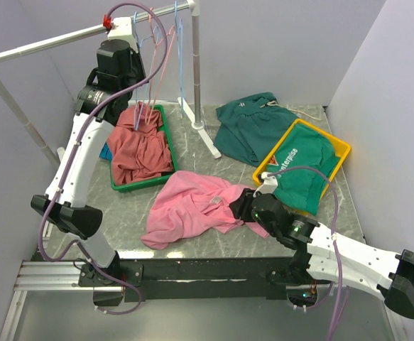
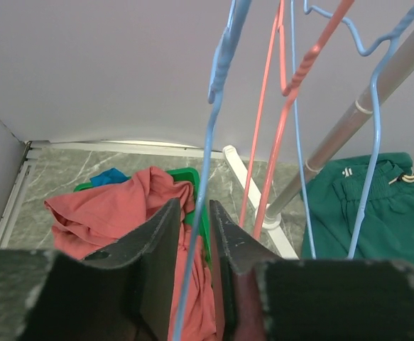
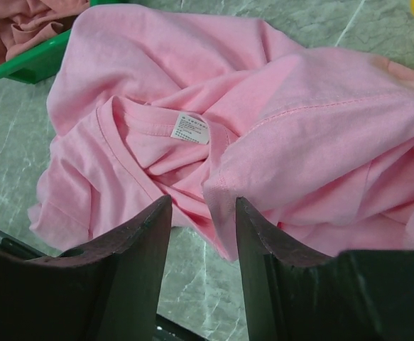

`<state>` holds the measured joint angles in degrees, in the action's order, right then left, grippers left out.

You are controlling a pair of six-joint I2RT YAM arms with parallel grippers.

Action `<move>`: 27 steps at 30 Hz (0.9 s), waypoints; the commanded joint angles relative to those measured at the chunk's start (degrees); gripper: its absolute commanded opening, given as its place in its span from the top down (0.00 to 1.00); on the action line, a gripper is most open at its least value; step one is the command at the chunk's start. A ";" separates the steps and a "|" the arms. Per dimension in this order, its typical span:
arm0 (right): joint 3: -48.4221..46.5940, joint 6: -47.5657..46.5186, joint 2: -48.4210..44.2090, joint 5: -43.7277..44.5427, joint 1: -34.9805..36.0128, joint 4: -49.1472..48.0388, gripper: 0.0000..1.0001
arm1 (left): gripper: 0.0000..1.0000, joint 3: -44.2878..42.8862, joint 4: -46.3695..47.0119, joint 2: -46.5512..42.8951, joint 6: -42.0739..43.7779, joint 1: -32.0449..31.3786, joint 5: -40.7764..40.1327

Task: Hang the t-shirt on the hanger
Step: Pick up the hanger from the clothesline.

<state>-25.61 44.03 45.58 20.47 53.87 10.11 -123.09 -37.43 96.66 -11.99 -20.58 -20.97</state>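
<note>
**A:** Where was the t-shirt (image 1: 189, 209)?

**B:** It lay crumpled on the table (image 1: 214, 245) towards the front edge, between the green tray (image 1: 132, 187) and the yellow tray (image 1: 327, 137). Its collar was open and the white neck label faced up.

**A:** And the right gripper (image 3: 202, 206)?

**B:** It was low over the near right edge of the t-shirt. Its fingers were spread apart with a fold of pink cloth lying between them, and neither finger was pressing on the cloth.

**A:** What about the hanger (image 2: 221, 60)?

**B:** It hung high at the back left on the white rail (image 1: 50, 42), well apart from the t-shirt. One of its light-blue wires ran down between the fingers of the left gripper (image 2: 194, 209).

**A:** Were they clamped on it?

**B:** The jaws stood close on either side of the wire with a narrow gap. I could not tell whether they pinched it.

**A:** What was around them?

**B:** A pink hanger (image 2: 306, 62) hung just beside the blue one. Below, the green tray held a brick-red shirt (image 1: 139, 149). A dark green printed shirt (image 1: 306, 170) was lying in the yellow tray. Another dark green garment (image 1: 249, 128) lay on the table behind it.
</note>
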 commanded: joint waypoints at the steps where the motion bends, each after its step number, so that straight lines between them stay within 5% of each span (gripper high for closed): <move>1: -1.29 -0.35 0.38 -0.34 0.36 -2.46 0.51 | 0.72 0.22 3.59 0.63 1.62 0.63 0.58; 10: -1.29 -0.79 0.56 -0.61 0.36 -2.81 0.51 | 0.72 3.02 7.19 0.64 1.18 2.30 3.04; 17: -1.46 -1.05 0.74 -0.61 0.36 -2.64 0.50 | 0.99 3.12 9.22 -0.95 1.62 2.38 2.96; 27: -1.82 -1.58 0.74 -0.69 0.28 -2.46 0.51 | 0.99 0.21 6.93 -5.60 2.76 2.38 2.25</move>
<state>-25.61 43.53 46.22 19.77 53.87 9.43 -120.46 -31.64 96.95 -10.63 -18.35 -18.90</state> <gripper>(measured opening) 0.494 0.040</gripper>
